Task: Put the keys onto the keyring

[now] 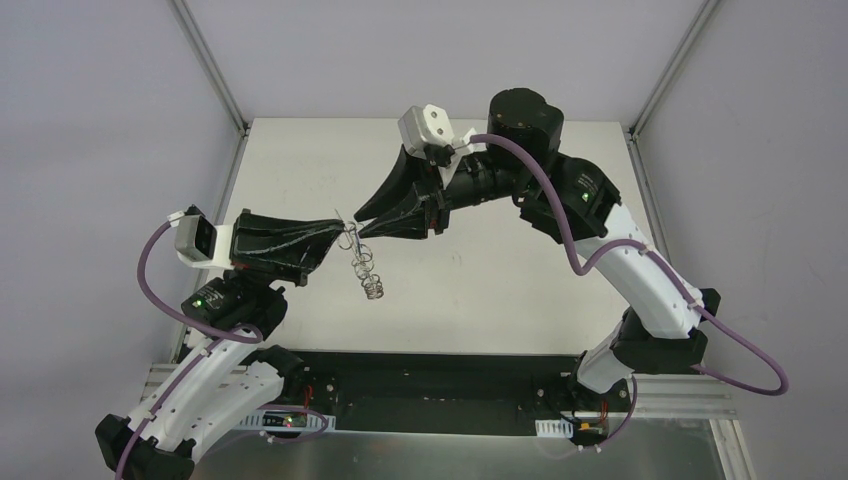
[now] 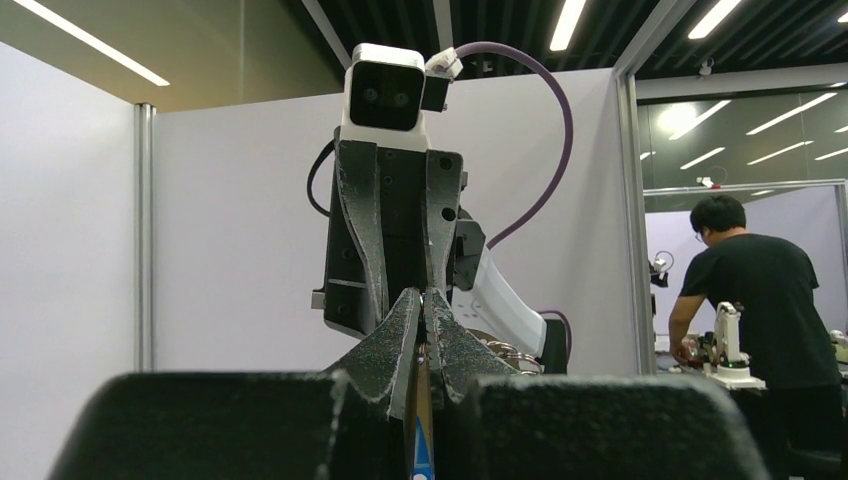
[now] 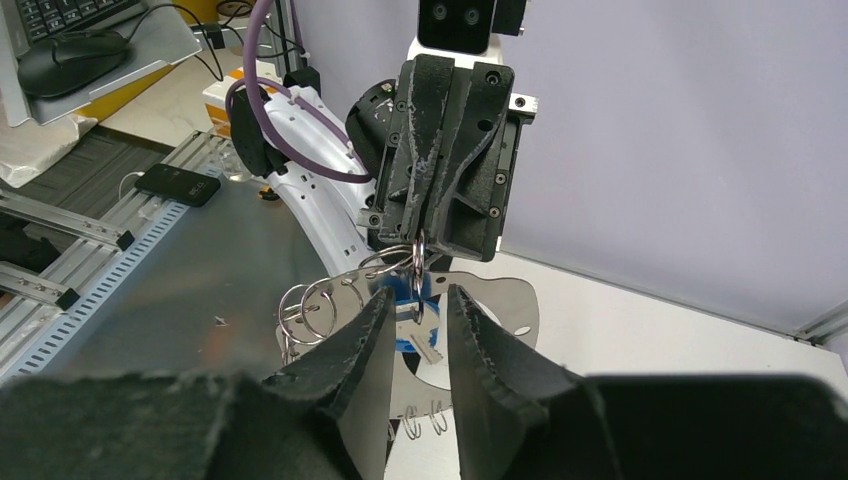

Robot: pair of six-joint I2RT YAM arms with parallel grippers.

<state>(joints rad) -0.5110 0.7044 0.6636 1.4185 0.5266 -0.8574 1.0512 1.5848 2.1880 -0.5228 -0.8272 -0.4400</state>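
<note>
Mid-air above the table, centre-left of the overhead frame: the left gripper (image 1: 335, 233) is clamping a small loop of the keyring (image 1: 368, 276), and the rest of the ring is dangling below its tips, clear of the surface. The right gripper (image 1: 364, 231) is sitting nose to nose with it. In its own wrist view its fingers are standing slightly apart, background showing through the gap, nothing visibly pinched.

The blue key (image 3: 406, 300) is hanging just under the left tips, centre of the right wrist frame, silvery end pointing down-right. Can't tell if it's threaded on the loop or only resting against it, since the loops are overlapping there. My read: we're sitting right at the threading step, and checking that the key hangs free from the ring is what's left. I'm seeing no other keys.

Surface: off-white matte table (image 1: 520, 290), with a black base strip (image 1: 440, 375) and aluminium rail (image 1: 660, 405) running along the bottom of the overhead frame.

Room: grey partition panels (image 1: 90, 120) on metal posts. Strip lights (image 2: 90, 45) are glowing across the top of the left wrist frame, and a person (image 2: 745, 290) in a black T-shirt is working at its right edge. A keyboard (image 3: 60, 12) and mouse (image 3: 75, 45) are lying in the upper left of the right wrist frame.
</note>
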